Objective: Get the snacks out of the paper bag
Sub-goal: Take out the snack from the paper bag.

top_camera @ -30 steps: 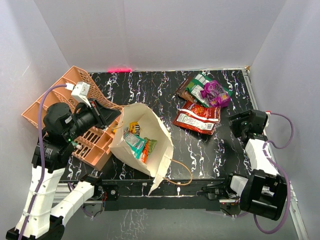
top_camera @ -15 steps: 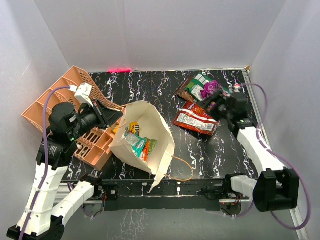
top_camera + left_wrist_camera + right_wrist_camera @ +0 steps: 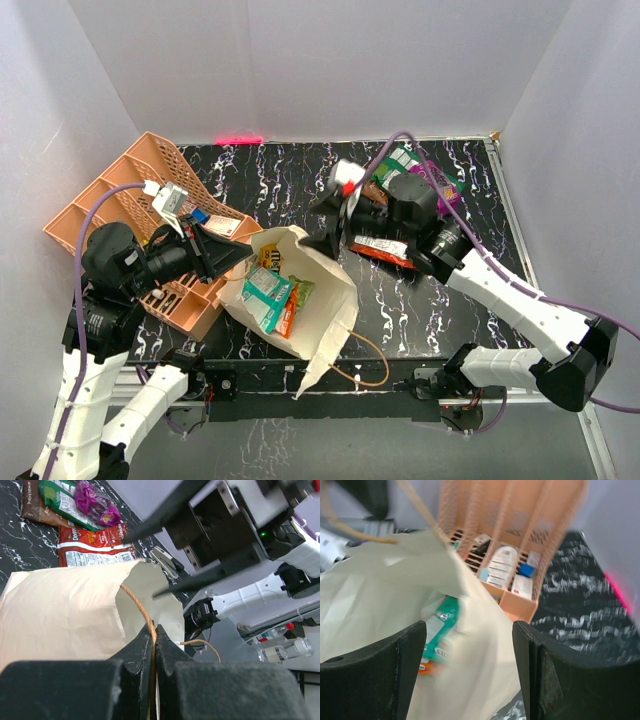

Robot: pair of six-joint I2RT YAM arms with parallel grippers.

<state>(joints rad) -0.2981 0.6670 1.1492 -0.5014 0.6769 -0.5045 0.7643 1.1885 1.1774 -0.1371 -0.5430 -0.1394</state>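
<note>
The cream paper bag (image 3: 325,305) lies tipped with its mouth open to the camera. My left gripper (image 3: 243,256) is shut on the tan handle (image 3: 138,605) at the bag's left rim (image 3: 75,605). Inside lie a teal-green packet (image 3: 264,291), an orange one (image 3: 288,315) and a yellow one (image 3: 268,257). My right gripper (image 3: 318,228) hovers open over the bag's far rim, nothing between its fingers (image 3: 370,670); its view looks into the bag (image 3: 380,595) at the teal packet (image 3: 440,627). Out on the table lie a red pouch (image 3: 385,250), green and purple packets (image 3: 445,185).
The orange compartment tray (image 3: 110,190) with small boxes and bottles stands tilted at the left, touching the bag. The bag's second handle (image 3: 365,365) loops out toward the table's near edge. White walls close in the table on three sides.
My right arm has swung from the right side of the table across to the bag's mouth with its jaws open. The left gripper keeps its grip on the handle; the bag has shifted slightly.
</note>
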